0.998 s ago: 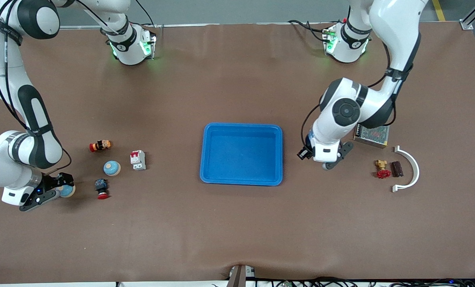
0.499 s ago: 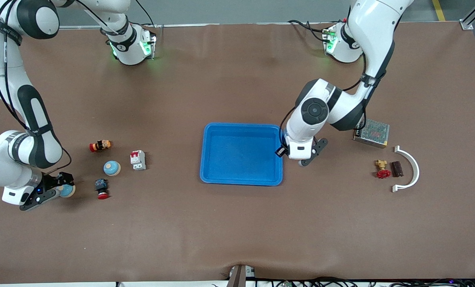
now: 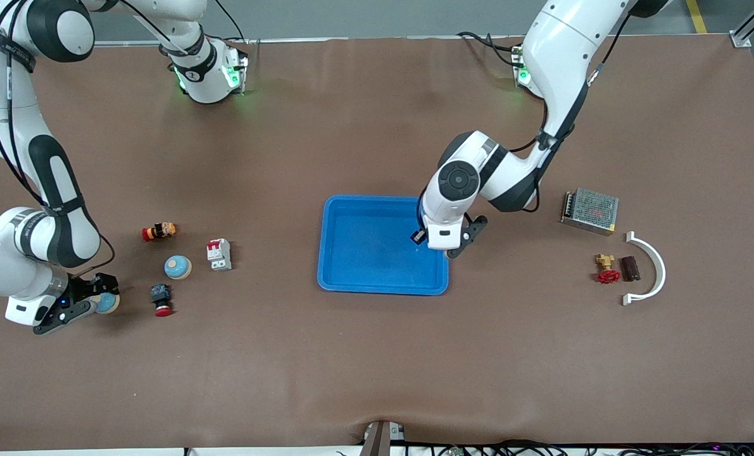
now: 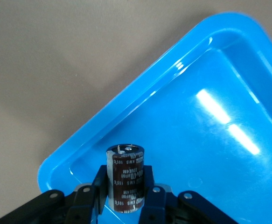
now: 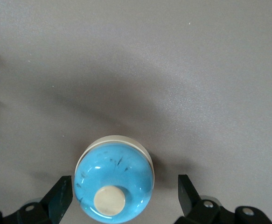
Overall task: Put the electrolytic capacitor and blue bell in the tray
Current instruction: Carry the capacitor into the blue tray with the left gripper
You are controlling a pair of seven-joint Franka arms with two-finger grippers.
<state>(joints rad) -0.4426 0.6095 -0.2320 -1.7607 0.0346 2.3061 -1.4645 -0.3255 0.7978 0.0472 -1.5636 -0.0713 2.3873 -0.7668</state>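
Observation:
The bright-blue tray (image 3: pixel 351 278) lies mid-table. My left gripper (image 3: pixel 430 243) hangs over the tray's edge toward the left arm's end. In the left wrist view it (image 4: pixel 125 189) is shut on the dark-brown electrolytic capacitor (image 4: pixel 125 175), held upright above the tray's corner (image 4: pixel 56 168). My right gripper (image 3: pixel 95 305) is down at the table toward the right arm's end. It (image 5: pixel 124 198) is open, with its fingers on either side of a blue bell (image 5: pixel 115 184) with a cream button; this bell also shows in the front view (image 3: pixel 107 303).
A second blue bell (image 3: pixel 178 267), a small figurine (image 3: pixel 159 231), a circuit breaker (image 3: pixel 219 254) and a red push-button (image 3: pixel 161 299) lie near the right gripper. A metal power supply (image 3: pixel 590 211), red valve (image 3: pixel 606 268), dark-brown part (image 3: pixel 630 268) and white curved bracket (image 3: pixel 650 269) lie toward the left arm's end.
My left arm has carried the capacitor from beside the power supply toward the tray, to over the tray's edge. The right gripper has stayed around the bell.

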